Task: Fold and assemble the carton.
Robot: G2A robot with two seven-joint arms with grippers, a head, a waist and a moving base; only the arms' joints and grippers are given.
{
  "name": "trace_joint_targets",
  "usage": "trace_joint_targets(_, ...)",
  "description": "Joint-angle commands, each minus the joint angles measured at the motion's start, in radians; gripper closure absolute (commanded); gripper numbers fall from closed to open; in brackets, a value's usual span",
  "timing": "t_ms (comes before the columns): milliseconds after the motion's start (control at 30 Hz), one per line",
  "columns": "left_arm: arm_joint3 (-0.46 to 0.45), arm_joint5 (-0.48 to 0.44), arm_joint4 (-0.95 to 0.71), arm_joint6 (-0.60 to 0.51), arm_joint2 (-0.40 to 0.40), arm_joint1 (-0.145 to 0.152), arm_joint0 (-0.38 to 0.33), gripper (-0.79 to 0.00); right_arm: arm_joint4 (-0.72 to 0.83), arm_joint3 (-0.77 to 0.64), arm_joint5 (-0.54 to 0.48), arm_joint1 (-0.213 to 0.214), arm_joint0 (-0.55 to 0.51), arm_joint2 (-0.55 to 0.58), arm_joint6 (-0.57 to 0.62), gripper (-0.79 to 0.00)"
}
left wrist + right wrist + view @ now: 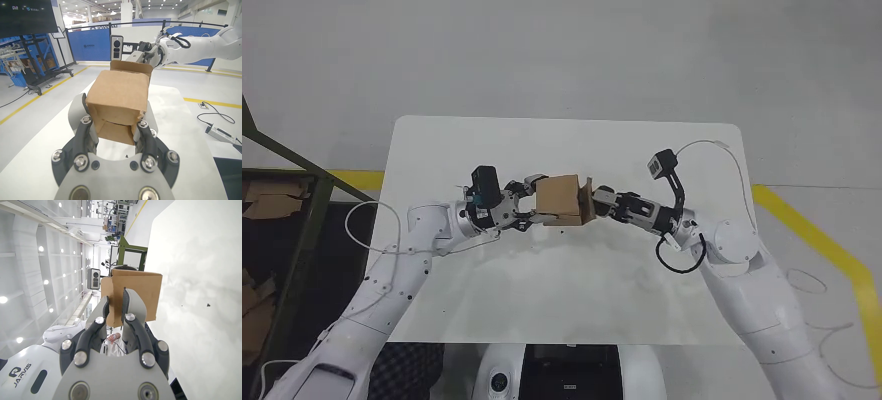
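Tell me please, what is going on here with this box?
The left robot arm holds one brown carton at the middle of the white table. The left gripper has its fingers on two outer sides of the open end. The right gripper has its fingers apart in front of a flap at the opposite end. The carton is already box-shaped, but that flap stands open.

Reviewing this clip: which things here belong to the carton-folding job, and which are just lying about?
Part of the job: carton; left gripper, clamped on one end; right gripper, in front of a flap at the other end; table.

Just lying about: power adapter with its cable on the floor; cardboard pieces beside the table; small black speck on the table.
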Motion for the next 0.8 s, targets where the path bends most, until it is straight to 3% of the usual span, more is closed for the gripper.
trace_joint_targets(0,0.005,0.001,0.005,0.004,0.002,0.0,-0.001,-0.422,-0.007,0.0,0.002,0.0,0.002,-0.002,0.002,-0.123)
trace_joint_targets(200,0.015,0.006,0.01,0.006,0.008,-0.001,-0.006,-0.419,-0.035,-0.005,0.005,0.002,0.001,-0.004,-0.003,-0.123)
trace_joint_targets(533,0.029,0.008,0.01,-0.001,0.02,-0.004,-0.016,-0.422,-0.084,-0.026,0.022,0.005,-0.007,-0.006,-0.013,-0.203)
trace_joint_targets(767,0.031,0.01,0.007,-0.004,0.022,-0.004,-0.018,-0.422,-0.113,-0.036,0.038,0.007,-0.007,-0.012,-0.016,-0.169)
